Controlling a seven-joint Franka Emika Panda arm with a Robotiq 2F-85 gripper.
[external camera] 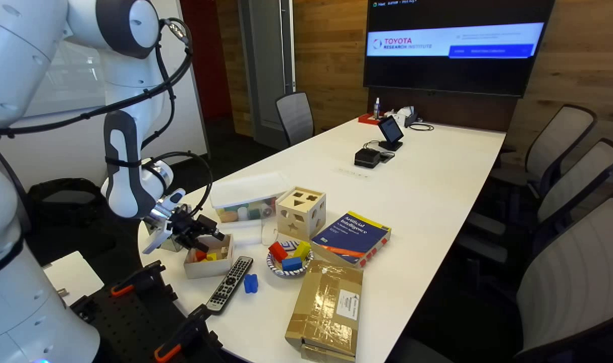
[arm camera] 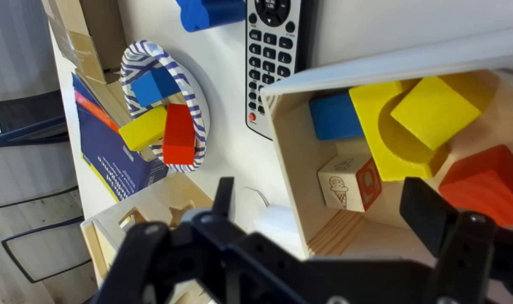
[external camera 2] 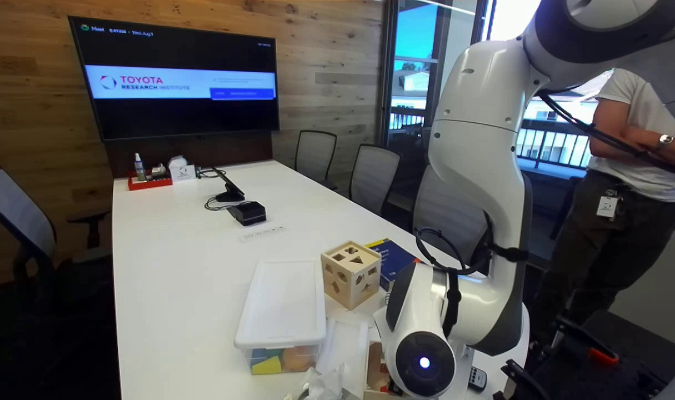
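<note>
At the near left end of the white table (external camera: 266, 312), in an exterior view, the gripper (external camera: 211, 241) hangs over a small open box (external camera: 209, 268), fingers spread wide with nothing between them. Inside lie a yellow arch (arm camera: 371, 131), a red block (arm camera: 488, 181), a blue block (arm camera: 336, 117) and a lettered cube (arm camera: 343, 185). In the wrist view one finger lines up outside the box wall, the other over the interior, so both probably need centring inside the rim before any lowering. The table's edge runs near on the left; the remote (external camera: 230, 285) lies just right of the box, the striped bowl (external camera: 285, 274) farther right, so overhead room looks safest for travel.
</note>
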